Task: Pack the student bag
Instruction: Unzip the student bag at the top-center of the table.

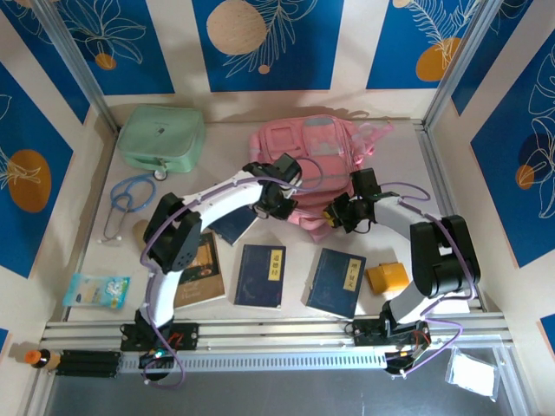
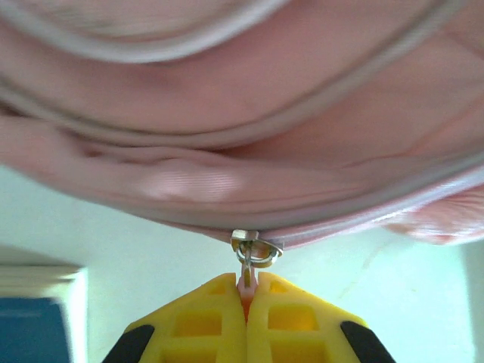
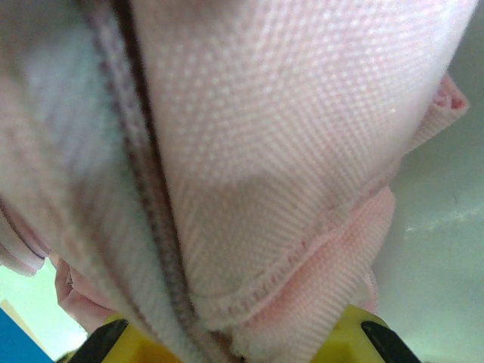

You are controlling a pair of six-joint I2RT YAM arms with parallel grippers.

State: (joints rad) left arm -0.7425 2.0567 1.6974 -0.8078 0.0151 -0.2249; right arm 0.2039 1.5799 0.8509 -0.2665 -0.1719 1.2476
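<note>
A pink backpack (image 1: 323, 160) lies on the pale tabletop (image 1: 395, 247) at the far centre, its front pockets facing up, with both robot arms reaching in to its near edge. The left gripper (image 1: 277, 204) sits at the near left edge of the backpack. In the left wrist view it is clenched tight on the small pink zipper pull (image 2: 244, 285), which hangs from a metal ring (image 2: 257, 249) on the zip running along the backpack's lower seam. The right gripper (image 1: 338, 213) is pressed against the near right edge of the backpack. In the right wrist view a thick fold of pink fabric (image 3: 287, 189) drapes over and between its yellow fingers (image 3: 361, 339) and hides the tips, so I cannot tell whether it is clamped on the cloth. A mint-green case (image 1: 162, 137) rests at the far left, with a blue stethoscope (image 1: 128, 201) just in front of it. Nearer the arms, a brown book (image 1: 201, 270), a dark blue book (image 1: 260, 276) and a second blue book (image 1: 338, 282) lie in a row from left to right. A third blue book (image 1: 234, 227) sits partly under the left arm. A small yellow block (image 1: 387, 277) lies to the right of the row, and a packet of tissues (image 1: 95, 291) lies at the near left.
</note>
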